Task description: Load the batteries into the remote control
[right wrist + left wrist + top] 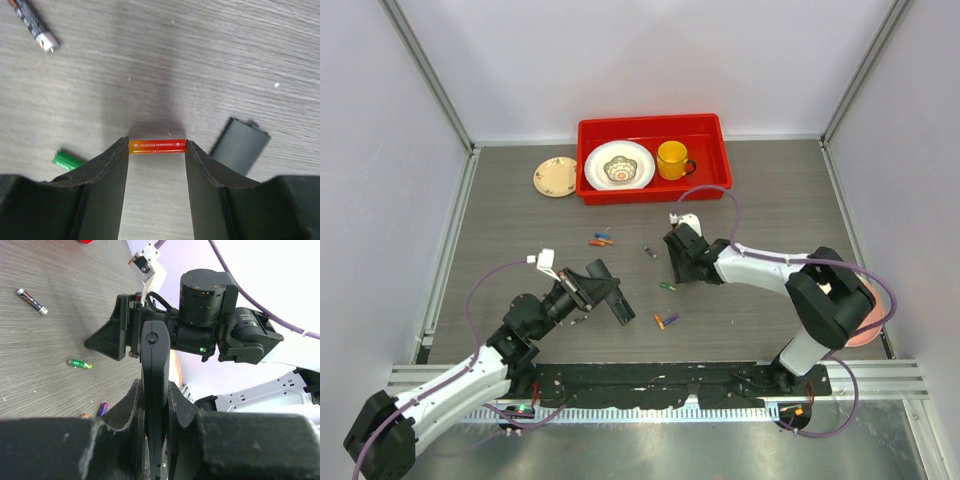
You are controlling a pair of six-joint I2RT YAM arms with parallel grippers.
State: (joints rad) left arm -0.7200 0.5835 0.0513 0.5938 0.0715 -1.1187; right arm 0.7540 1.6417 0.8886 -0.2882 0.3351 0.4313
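My left gripper (590,290) is shut on the remote control (613,296), a slim black bar. In the left wrist view the remote (152,350) stands edge-on between the pads of that gripper (154,388). My right gripper (677,263) is shut on a red-orange battery (157,146), pinched end to end between the fingertips of that gripper (157,148) just over the table. Loose batteries lie on the table: a green one (667,286), a dark grey one (649,252), an orange and a purple pair (665,320), and a red, blue and orange group (601,240).
A dark grey flat cover piece (240,146) lies just right of my right fingers. A red tray (650,124) at the back holds a white bowl (619,166) and a yellow mug (672,159). A tan plate (556,177) sits left of it. An orange disc (868,312) lies behind my right arm.
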